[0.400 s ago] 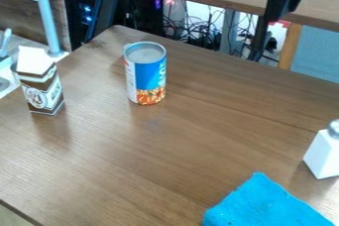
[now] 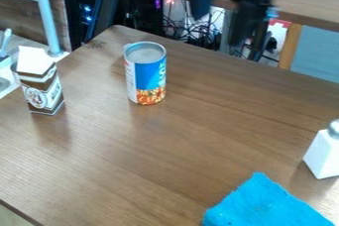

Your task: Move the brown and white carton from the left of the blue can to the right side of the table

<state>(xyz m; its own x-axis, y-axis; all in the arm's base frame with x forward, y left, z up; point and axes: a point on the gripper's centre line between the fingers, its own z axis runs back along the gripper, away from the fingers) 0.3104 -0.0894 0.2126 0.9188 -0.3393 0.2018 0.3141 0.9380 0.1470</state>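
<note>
Now, gripper (image 2: 220,30): black, at the top of the view, right of centre, over the table's far edge
Jaws: released, one standing well apart from the other
Can (image 2: 145,74): nearest thing on the table, upright, below and left of the jaws, with a grey top and a blue, white and orange label
Carton (image 2: 41,84): brown and white, upright, farther left of the jaws and lower, well apart from the can
White container (image 2: 322,154): grey-capped, below and right of the jaws, at the view's right edge
Cloth (image 2: 265,204): bright blue, lying well below the jaws at the view's bottom edge
Table (image 2: 179,155): brown wood, stretching below the jaws
Cables (image 2: 192,39): tangled, behind the jaws
</note>
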